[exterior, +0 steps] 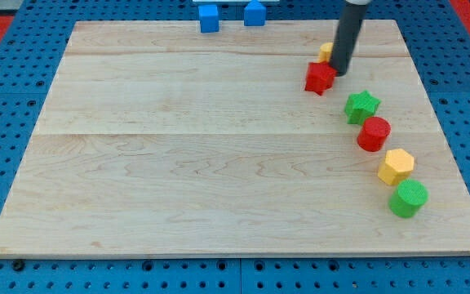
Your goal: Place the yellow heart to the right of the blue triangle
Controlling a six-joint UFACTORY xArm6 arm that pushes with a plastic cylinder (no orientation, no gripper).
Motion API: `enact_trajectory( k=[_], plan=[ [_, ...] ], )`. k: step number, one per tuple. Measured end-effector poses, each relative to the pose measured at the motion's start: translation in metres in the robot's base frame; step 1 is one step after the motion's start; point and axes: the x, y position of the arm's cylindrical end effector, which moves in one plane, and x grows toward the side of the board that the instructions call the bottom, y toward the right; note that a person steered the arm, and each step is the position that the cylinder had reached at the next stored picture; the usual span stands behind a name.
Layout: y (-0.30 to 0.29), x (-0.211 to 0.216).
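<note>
A small yellow block (325, 51), the heart as far as I can tell, lies near the board's top right, half hidden behind my rod. My tip (340, 73) rests just to its lower right and touches the right side of a red star (320, 77). Two blue blocks sit at the view's top edge, on the board's far edge: a blue cube (209, 18) and, to its right, a blue block with a peaked top (254, 12), which looks like the triangle. The yellow block is well to the right of and below both.
A chain of blocks runs down the board's right side: a green star (362, 106), a red cylinder (374, 133), a yellow hexagon (396, 166) and a green cylinder (408, 198). The wooden board (178, 163) lies on a blue perforated table.
</note>
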Motion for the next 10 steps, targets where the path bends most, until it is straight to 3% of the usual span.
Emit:
enact_trajectory(
  k=[1, 2, 5, 6, 7, 8, 9, 10],
  plan=[
    [-0.012, -0.011],
    [0.037, 0.002],
    [0.017, -0.061],
    [0.014, -0.014],
    [-0.023, -0.024],
    [-0.027, -0.064],
    [0.0, -0.071],
    [0.022, -0.05]
  ],
)
